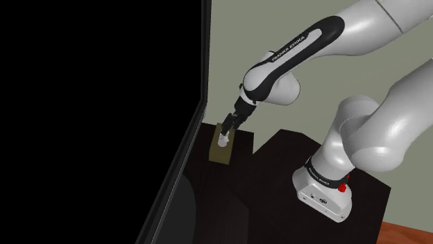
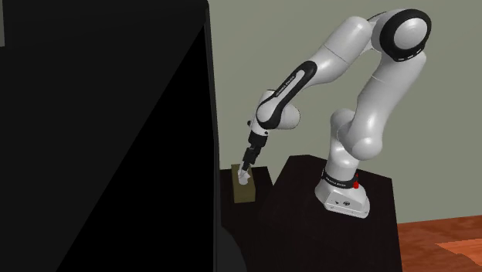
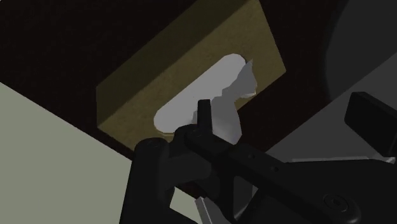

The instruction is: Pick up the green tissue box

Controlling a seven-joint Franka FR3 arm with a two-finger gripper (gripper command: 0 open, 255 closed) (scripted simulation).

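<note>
"FRANKA EMIKA" is lettered along the arm's forearm.

I record a plain grey-green wall. A black area takes the shoulder view's left. Counter dark, dimly lit. Reddish wooden floor at that view's lower right.

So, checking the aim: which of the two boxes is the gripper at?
The small olive tissue box with white tissue sticking out of its top; the other, the big dark stand, only carries the arm's base.
</note>
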